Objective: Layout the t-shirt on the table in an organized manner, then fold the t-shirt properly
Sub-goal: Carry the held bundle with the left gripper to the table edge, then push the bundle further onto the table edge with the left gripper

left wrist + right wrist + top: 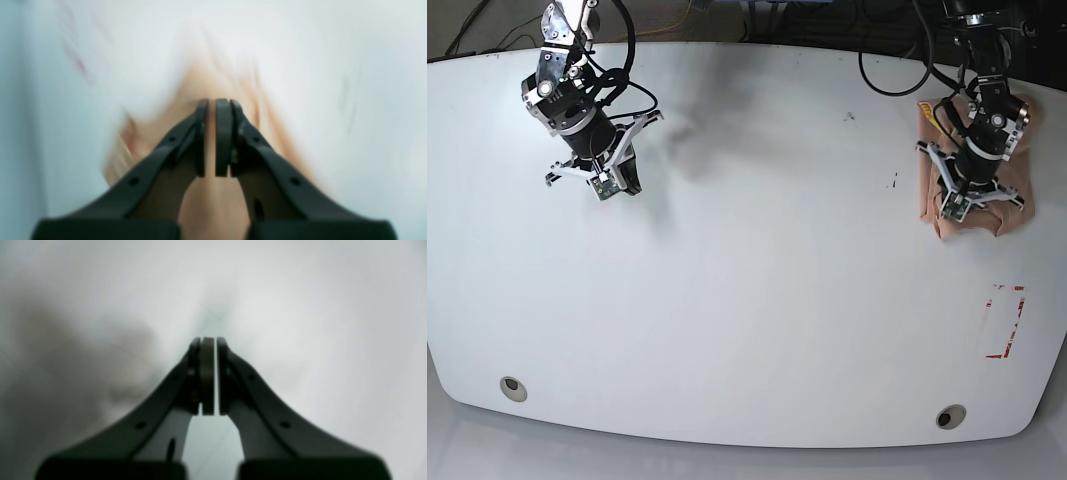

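Over the table's (747,300) far corner, the left gripper (215,103) hangs closed above the folded t-shirt (927,160); the right gripper (209,340) is closed, empty.

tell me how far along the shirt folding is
Looks mostly done: the t-shirt sits as a small folded bundle near the table edge. The left gripper hovers over it, jaws shut; whether it pinches cloth is unclear. The right gripper is shut, empty, far off.

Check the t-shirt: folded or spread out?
Folded: the t-shirt is a compact peach-pink bundle at the table's edge, under the left gripper.
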{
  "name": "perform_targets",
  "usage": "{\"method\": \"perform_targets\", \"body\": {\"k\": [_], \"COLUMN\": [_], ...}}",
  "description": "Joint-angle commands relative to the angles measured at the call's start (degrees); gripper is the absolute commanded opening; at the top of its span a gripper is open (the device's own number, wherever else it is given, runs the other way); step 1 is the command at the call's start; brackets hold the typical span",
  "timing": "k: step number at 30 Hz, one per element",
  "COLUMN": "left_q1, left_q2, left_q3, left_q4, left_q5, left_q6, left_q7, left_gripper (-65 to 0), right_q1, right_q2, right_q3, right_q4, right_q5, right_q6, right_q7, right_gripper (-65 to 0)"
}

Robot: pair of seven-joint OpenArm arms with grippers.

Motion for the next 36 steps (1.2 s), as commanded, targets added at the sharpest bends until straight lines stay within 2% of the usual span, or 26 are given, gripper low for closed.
{"method": "perform_targets", "body": {"k": [1,7,9,13,20,32,36], "left_q1": [0.2,1.4,2.3,5.7,9.7,11.9,12.0], "left_q2": [2.1,7.3,9.5,11.7,12.0,12.8,11.6], "left_q3": [2.1,4.3,4.3,4.2,3.9,-4.5,-6.5], "left_q4": [2.4,3.8,3.8,3.9,3.9,4.1,3.8], "left_q5": [-0.6,-0.6,-0.6,-0.5,-0.5,-0.6,-0.6], "left_q6": [-0.3,-0.3,-0.3,-0.2,-0.1,-0.1,-0.3], "left_q7": [0.6,6.3,6.6,6.4,6.4,6.4,6.4], "left_gripper": [-62.5,-62.5,-62.5,-62.5,-62.5,-62.5,-62.5], "right_q1": [0.3,0.6,0.6,0.6,0.4,-1.1,-1.1], "right_q2": [0.4,0.4,0.4,0.4,0.4,0.5,0.5], "right_q3": [0.2,0.2,0.2,0.2,0.2,0.2,0.2], "right_q4": [1.4,1.3,1.3,1.3,1.3,1.3,1.3], "right_q5": [1.0,1.0,1.0,1.0,1.0,1.1,1.1], "right_q6": [-0.2,-0.3,-0.3,-0.3,-0.3,-0.1,-0.1], "right_q7": [1.6,1.6,1.6,1.6,1.6,1.6,1.6], "right_gripper": [-63.7,-63.7,-63.7,-63.7,-63.7,-63.7,-63.7]}}
